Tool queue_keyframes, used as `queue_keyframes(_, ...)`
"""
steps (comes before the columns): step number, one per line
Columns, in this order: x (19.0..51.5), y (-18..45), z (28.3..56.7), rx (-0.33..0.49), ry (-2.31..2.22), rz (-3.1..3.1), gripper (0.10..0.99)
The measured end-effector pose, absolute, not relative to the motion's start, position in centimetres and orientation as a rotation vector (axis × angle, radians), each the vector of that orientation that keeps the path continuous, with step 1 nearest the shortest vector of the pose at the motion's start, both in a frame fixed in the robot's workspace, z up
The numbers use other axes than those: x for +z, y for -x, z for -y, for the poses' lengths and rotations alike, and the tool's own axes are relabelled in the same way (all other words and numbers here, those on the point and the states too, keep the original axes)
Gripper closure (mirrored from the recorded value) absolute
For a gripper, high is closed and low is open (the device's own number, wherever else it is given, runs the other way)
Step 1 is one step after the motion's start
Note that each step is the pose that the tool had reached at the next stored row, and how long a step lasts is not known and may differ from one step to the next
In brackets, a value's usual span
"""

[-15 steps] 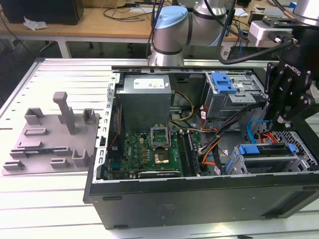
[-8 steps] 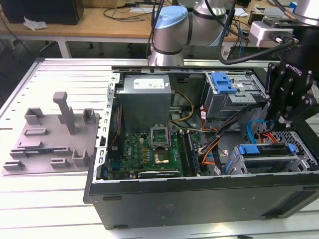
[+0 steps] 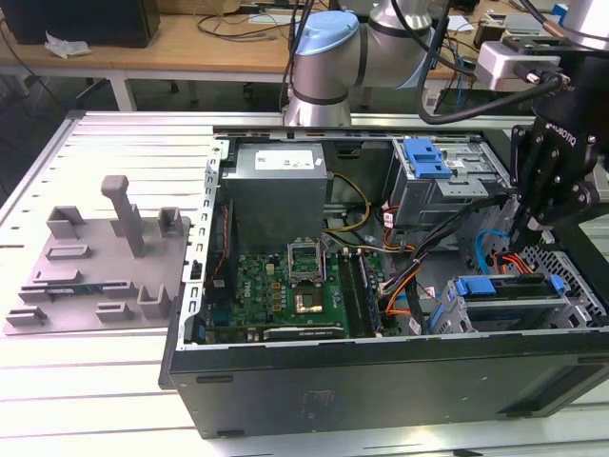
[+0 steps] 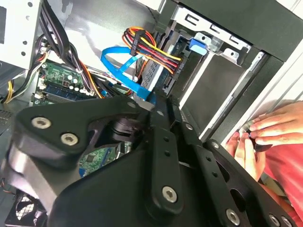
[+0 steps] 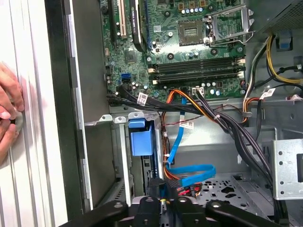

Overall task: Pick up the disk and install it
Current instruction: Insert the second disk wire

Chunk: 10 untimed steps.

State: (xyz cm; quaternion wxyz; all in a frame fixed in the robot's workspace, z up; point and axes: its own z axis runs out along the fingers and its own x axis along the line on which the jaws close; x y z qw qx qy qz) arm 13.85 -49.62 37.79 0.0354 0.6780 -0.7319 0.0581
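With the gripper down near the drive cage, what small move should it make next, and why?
Probably a small, slow, final closing of the fingers, staying down by the drive cage. The disk appears seated in it, the blue cable lies close to the gripper, and a hand rests beside the case.

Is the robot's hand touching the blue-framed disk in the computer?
No. In the exterior view the hand hangs close over the disk, but there is a gap between them.
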Motion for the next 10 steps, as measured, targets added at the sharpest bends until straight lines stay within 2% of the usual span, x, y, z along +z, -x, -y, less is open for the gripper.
queue_keyframes(1, 37.79, -13.85, 49.62, 0.179, -2.083, 2.249, 0.980)
queue_keyframes(10, 37.74, -13.86, 49.62, 0.178, -2.084, 2.250, 0.980)
